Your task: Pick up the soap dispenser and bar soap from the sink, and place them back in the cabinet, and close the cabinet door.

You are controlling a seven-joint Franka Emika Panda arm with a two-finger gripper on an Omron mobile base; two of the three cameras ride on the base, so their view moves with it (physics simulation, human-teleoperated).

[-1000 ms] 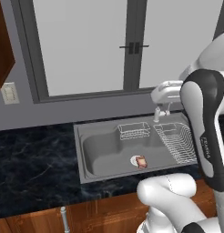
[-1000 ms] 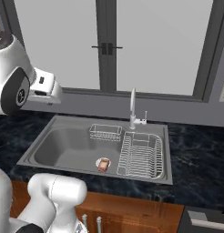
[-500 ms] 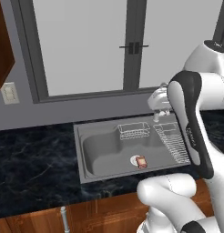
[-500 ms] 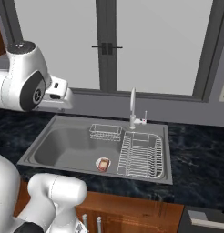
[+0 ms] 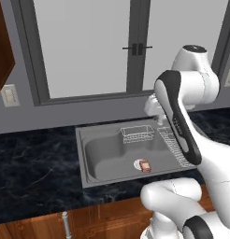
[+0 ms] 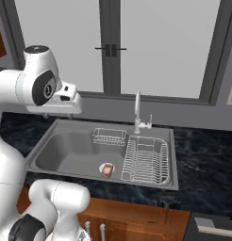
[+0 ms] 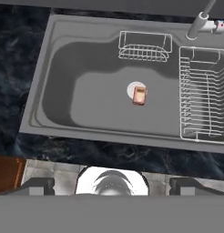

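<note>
The bar soap [image 7: 140,96] lies on the sink [image 7: 63,54] floor, overlapping the white drain [image 7: 132,88]. The hand view looks straight down on it; the gripper [image 7: 112,184] seems spread wide and empty, tips barely visible. The right base view adds the faucet [image 6: 137,112].

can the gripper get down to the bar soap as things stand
Probably yes: the bar soap lies bare on the sink floor, nothing over it, and the open gripper looks down on it from above.

The white Franka arm with dark joints bends high, its hand facing straight down. The two-finger gripper [image 7: 112,184] hangs with jaws spread wide, dark fingertips [image 7: 38,185] at seven and five o'clock in the hand view, holding nothing.
</note>
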